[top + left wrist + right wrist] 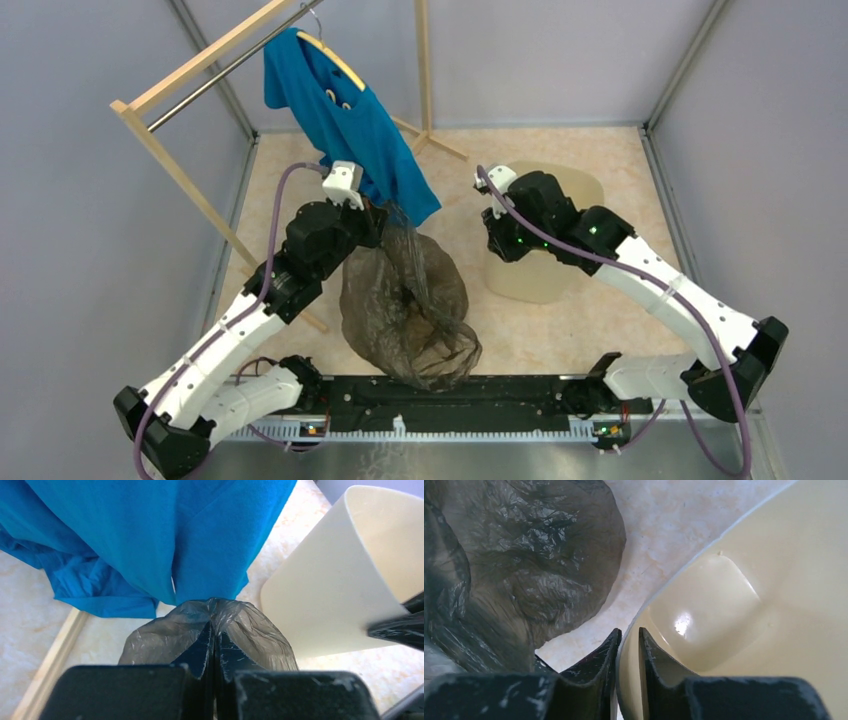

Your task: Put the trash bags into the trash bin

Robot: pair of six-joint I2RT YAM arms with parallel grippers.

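The trash bag [405, 300], dark, glossy and see-through, hangs in a crumpled mass from my left gripper [385, 212]. In the left wrist view that gripper [215, 630] is shut on the gathered top of the bag [165, 635]. The cream-beige trash bin [530, 280] stands to the bag's right. My right gripper [497, 245] is at its near-left rim. In the right wrist view its jaws [630, 632] straddle the rim of the bin [774, 580], narrowly apart, one finger outside and one inside. The bag [524, 555] lies left of them.
A blue shirt [345, 125] hangs from a hanger on the wooden clothes rack [170, 160] at the back left, its hem just above my left gripper and touching the bag's top [150, 540]. Grey enclosure walls surround the marbled floor [600, 310].
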